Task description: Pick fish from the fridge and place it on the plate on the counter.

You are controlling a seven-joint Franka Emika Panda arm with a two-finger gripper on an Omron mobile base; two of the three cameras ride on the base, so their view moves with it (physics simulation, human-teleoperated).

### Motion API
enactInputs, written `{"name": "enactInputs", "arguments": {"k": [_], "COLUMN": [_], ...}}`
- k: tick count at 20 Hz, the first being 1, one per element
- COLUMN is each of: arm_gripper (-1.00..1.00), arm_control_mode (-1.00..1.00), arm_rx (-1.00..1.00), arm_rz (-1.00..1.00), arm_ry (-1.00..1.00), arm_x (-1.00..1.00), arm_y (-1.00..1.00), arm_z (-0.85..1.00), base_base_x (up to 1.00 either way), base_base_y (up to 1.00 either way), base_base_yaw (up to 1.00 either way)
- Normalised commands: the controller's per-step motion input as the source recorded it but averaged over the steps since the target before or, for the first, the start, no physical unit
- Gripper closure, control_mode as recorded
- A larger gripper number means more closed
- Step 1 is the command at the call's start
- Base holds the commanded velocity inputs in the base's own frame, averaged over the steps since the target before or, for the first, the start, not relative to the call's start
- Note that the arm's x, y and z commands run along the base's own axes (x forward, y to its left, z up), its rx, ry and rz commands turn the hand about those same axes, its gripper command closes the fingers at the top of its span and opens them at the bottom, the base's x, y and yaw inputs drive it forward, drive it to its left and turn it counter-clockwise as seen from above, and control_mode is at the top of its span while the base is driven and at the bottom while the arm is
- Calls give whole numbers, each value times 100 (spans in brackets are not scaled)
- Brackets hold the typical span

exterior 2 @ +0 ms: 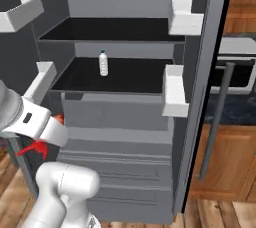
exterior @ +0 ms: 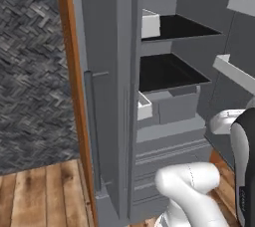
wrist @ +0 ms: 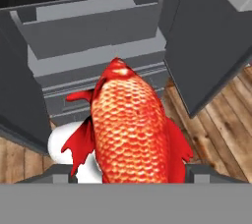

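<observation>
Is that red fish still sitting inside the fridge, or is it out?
Out. The fish sits in the gripper, in front of the open fridge, with wooden floor beneath it rather than a shelf.

Scaly glossy fish [wrist: 129,125], matt grey fridge [wrist: 88,36]

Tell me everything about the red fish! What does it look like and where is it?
The fish is bright red-orange with shiny scales and darker red fins sticking out at both sides. In the hand view it sits right at the gripper, its body pointing away toward the open grey fridge, out over the wooden floor. In the right base view, a bit of red fin peeks out beside the white arm.
</observation>
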Motion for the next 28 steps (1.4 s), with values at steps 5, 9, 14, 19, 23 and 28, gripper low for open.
{"name": "enactInputs", "arguments": {"k": [5,9,14,19,23,28], "arm_gripper": [100,100,100,100,100,100], "arm_control_mode": [100,100,100,100,100,100], "arm_rx": [0,0,0,0,0,0], "arm_rz": [0,0,0,0,0,0], "arm_ry": [0,0,0,0,0,0], "arm_x": [0,0,0,0,0,0], "arm_y": [0,0,0,0,0,0], "arm_z": [0,0,0,0,0,0], "base_base_x": [-16,-30,-54,-64,-62,-33], "base_base_y": [14,20,3,1,0,-1], "base_base_yaw": [-62,-69,-74,-79,-79,-78]}}
